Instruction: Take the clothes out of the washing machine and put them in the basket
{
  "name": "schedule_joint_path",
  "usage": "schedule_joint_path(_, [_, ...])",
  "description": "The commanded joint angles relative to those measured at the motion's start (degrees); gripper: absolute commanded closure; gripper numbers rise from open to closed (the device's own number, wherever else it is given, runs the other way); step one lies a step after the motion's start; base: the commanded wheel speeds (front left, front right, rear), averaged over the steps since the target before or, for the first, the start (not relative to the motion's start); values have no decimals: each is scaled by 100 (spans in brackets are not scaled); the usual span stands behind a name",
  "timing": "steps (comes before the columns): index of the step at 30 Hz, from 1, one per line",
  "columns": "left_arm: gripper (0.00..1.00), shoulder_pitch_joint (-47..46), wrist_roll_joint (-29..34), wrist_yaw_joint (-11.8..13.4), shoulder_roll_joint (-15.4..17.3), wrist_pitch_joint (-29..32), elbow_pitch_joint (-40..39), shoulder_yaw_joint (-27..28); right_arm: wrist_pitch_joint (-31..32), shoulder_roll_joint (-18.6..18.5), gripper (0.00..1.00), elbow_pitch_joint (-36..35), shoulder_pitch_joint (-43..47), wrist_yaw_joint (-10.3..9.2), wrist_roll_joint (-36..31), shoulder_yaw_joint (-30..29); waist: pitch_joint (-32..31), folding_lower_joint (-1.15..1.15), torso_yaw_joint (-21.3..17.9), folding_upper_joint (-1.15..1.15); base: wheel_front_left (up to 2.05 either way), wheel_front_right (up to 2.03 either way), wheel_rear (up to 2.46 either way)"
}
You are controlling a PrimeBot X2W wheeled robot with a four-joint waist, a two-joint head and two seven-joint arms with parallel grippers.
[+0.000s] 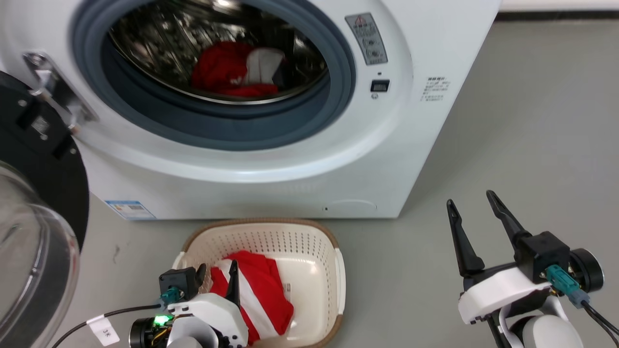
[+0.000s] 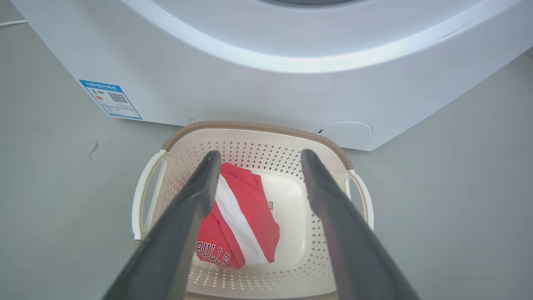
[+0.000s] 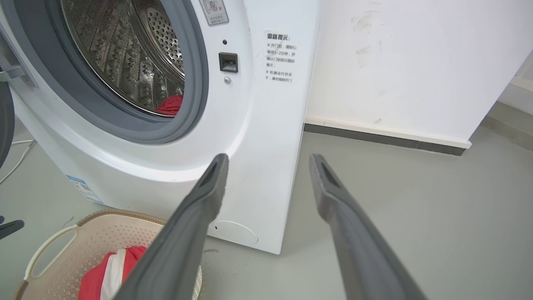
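One piece binned, one left in the washer.
Our left hand (image 1: 217, 267) hovers over the red BULLS garment (image 2: 241, 221) in the basket (image 1: 261, 223), fingers spread and empty. The right hand (image 1: 470, 199) is also spread and empty, beside the washing machine (image 1: 271, 193). Next, we judge: reach into the drum (image 1: 159, 53) for the red clothes (image 1: 227, 70).

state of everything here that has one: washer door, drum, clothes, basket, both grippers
washer door, swung open
drum, not yet emptied
garment in drum, bunched up inside
basket, upright, partly filled
garment in basket, crumpled
left gripper, jaws open, empty, over basket
right gripper, jaws open, empty
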Motion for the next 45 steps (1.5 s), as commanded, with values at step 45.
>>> schedule_joint_path(45, [0, -5098, 1402, -308, 1697, 875, 1317, 15, -281, 5, 0, -631, -681, -4, 696, 878, 1888, 1, -1621, 0, 0, 0, 0])
